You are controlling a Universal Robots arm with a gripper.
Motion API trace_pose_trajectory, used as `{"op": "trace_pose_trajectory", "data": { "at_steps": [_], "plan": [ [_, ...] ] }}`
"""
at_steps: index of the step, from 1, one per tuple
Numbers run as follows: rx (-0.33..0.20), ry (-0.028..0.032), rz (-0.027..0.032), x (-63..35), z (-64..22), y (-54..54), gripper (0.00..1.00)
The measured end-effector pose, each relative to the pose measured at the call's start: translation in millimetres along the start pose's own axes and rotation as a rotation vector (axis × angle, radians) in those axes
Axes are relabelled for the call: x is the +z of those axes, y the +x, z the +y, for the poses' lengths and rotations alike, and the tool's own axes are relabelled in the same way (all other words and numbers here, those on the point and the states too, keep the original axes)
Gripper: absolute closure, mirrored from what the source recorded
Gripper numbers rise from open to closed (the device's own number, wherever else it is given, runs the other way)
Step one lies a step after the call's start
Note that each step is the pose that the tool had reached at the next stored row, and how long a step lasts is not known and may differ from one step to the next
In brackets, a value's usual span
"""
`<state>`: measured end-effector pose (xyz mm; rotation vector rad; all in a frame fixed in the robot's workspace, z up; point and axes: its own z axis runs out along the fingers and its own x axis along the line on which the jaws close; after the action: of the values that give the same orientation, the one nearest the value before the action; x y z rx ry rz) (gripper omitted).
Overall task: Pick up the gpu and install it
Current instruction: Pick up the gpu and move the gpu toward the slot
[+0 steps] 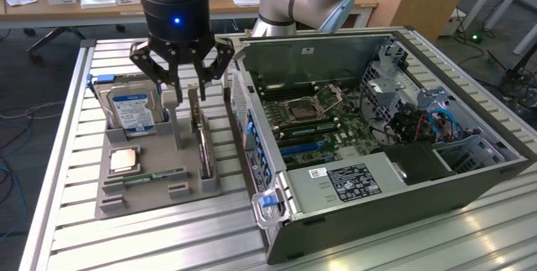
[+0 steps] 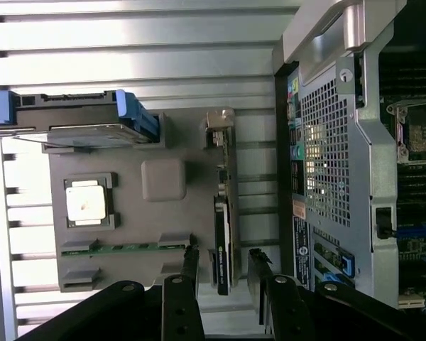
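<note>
The gpu (image 1: 204, 148) stands on its long edge in a slot of the grey holder (image 1: 188, 186) on the slatted table, a thin dark card seen edge-on. My gripper (image 1: 188, 88) hangs open directly above the card's near half, a finger to each side of it and neither one touching. In the wrist view the gpu (image 2: 224, 213) runs as a narrow dark strip with its silver bracket at one end, and my gripper (image 2: 224, 273) straddles the other end, with one of its fingers (image 2: 190, 266) just beside the card.
The grey holder (image 2: 128, 227) also carries a hard drive (image 1: 130, 110) standing upright, a processor (image 1: 124, 158) and a green memory stick (image 1: 155, 175). The open computer case (image 1: 436, 180) lies close on the exterior view's right, its motherboard with blue slots (image 1: 306, 148) exposed.
</note>
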<state>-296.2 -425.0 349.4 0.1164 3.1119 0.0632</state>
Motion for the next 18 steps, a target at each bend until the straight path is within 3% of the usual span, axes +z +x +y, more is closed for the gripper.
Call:
{"op": "trace_pose_trajectory", "data": {
  "at_steps": [18],
  "plan": [
    [0.000,-0.0004,-0.0001,4.9,-0.2,0.1,0.58]
  ]
}}
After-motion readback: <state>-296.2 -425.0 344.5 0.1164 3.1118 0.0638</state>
